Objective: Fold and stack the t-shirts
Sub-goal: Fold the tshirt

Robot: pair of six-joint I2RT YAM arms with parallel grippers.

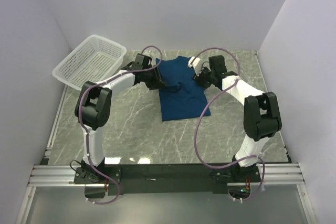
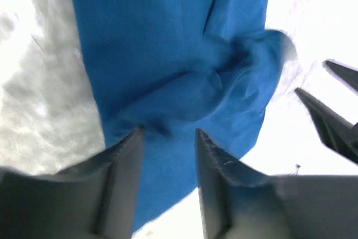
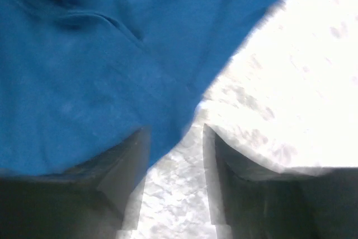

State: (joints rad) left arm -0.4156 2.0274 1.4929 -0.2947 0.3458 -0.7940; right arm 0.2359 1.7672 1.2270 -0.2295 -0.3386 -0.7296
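A dark blue t-shirt lies on the marble table, partly folded, its chest print hidden. My left gripper is at the shirt's left edge; in the left wrist view its jaws are open over the blue cloth, holding nothing. My right gripper is at the shirt's right edge; in the right wrist view its jaws are open, astride the cloth's edge and the bare table. The right gripper's fingers show in the left wrist view at the right.
A white mesh basket stands at the back left, turned at an angle. The marble table stretches toward the arm bases. Purple cables loop off both arms.
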